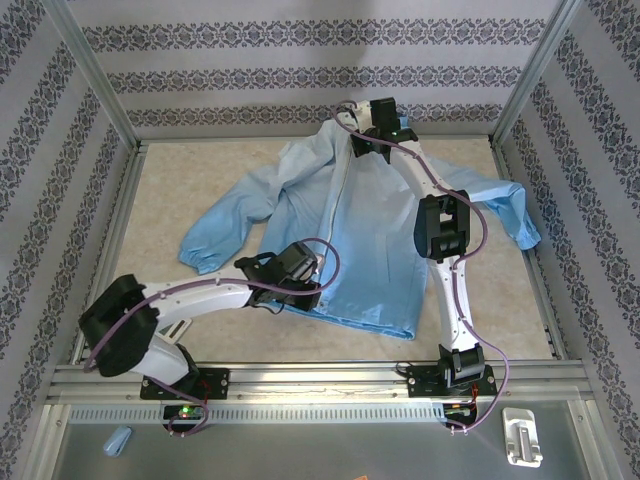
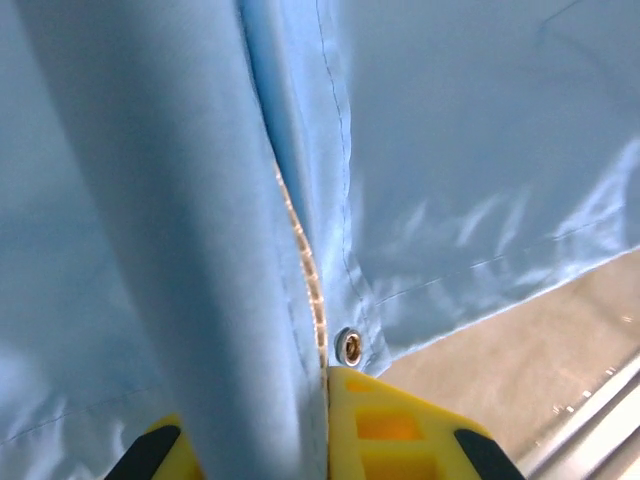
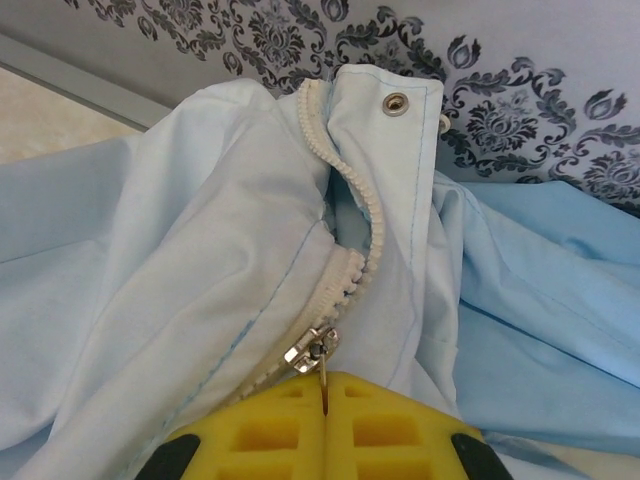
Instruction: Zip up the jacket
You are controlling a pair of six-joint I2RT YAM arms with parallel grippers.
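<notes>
The light-blue jacket (image 1: 375, 245) lies spread on the table, hood end toward the back wall. My right gripper (image 1: 372, 132) is at the collar. In the right wrist view its yellow fingers (image 3: 400, 430) are shut on the thin pull tab of the silver zipper slider (image 3: 308, 349). Above the slider the pale zipper teeth (image 3: 365, 215) part. My left gripper (image 1: 300, 284) is at the hem. In the left wrist view it (image 2: 300, 440) is shut on a fold of jacket fabric (image 2: 220, 300) beside the zipper line (image 2: 308, 270) and a metal snap (image 2: 348, 346).
Patterned walls and aluminium posts (image 1: 95, 80) box in the table on three sides. A metal rail (image 1: 320, 380) runs along the near edge. On the front ledge are a small blue scrap (image 1: 118, 440) at the left and a white part (image 1: 522, 437) at the right.
</notes>
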